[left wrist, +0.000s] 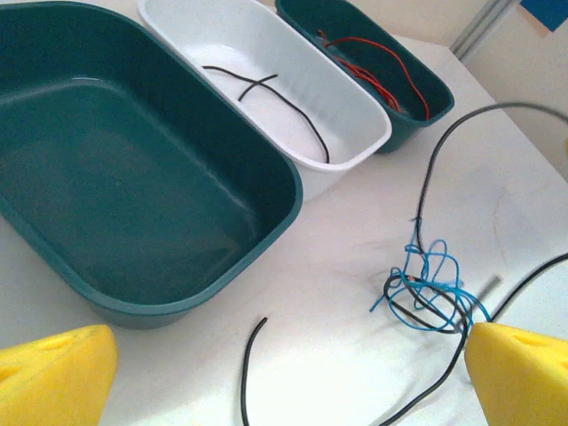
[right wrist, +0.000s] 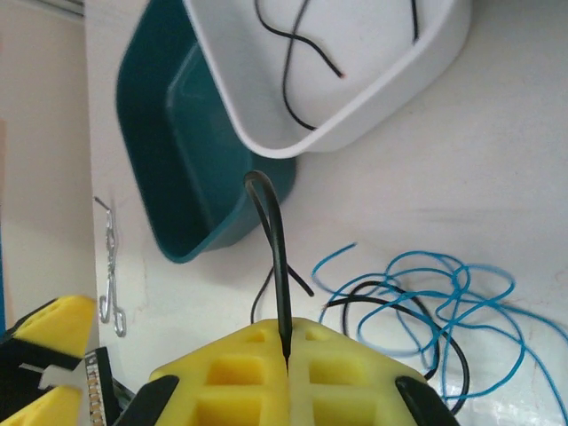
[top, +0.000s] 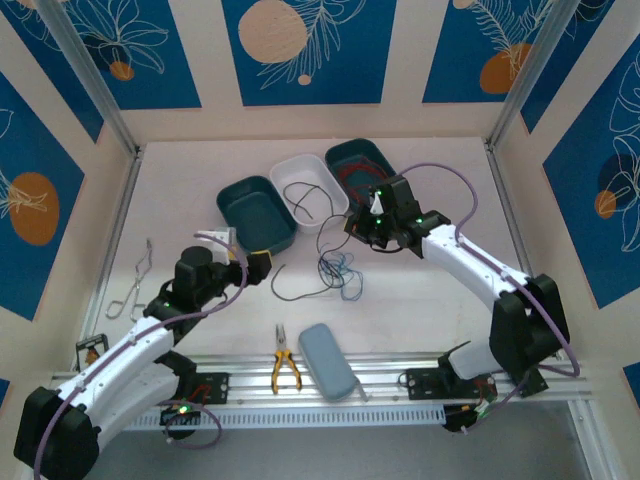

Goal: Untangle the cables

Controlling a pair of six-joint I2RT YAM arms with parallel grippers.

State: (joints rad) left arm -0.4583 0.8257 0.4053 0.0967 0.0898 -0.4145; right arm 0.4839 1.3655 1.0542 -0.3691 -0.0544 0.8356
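A tangle of blue cable (top: 343, 268) and black cable (top: 292, 292) lies mid-table in front of the bins. My right gripper (top: 373, 226) hangs over the tangle's far side, in front of the white bin. In the right wrist view the right gripper (right wrist: 288, 355) is shut on a black cable (right wrist: 277, 257), which rises from between the yellow fingers. The blue loops (right wrist: 444, 288) lie below it. My left gripper (left wrist: 293, 373) is open, well above the table, to the left of the tangle (left wrist: 430, 284). A loose black cable end (left wrist: 243, 373) lies below its fingers, untouched.
Three bins stand at the back: an empty dark teal bin (top: 250, 205), a white bin (top: 315, 175) with a black cable in it, and a teal bin (top: 335, 160) with red cable. Metal tongs (top: 135, 285) lie left. Yellow pliers (top: 285, 368) and a grey case (top: 327, 360) lie near the front rail.
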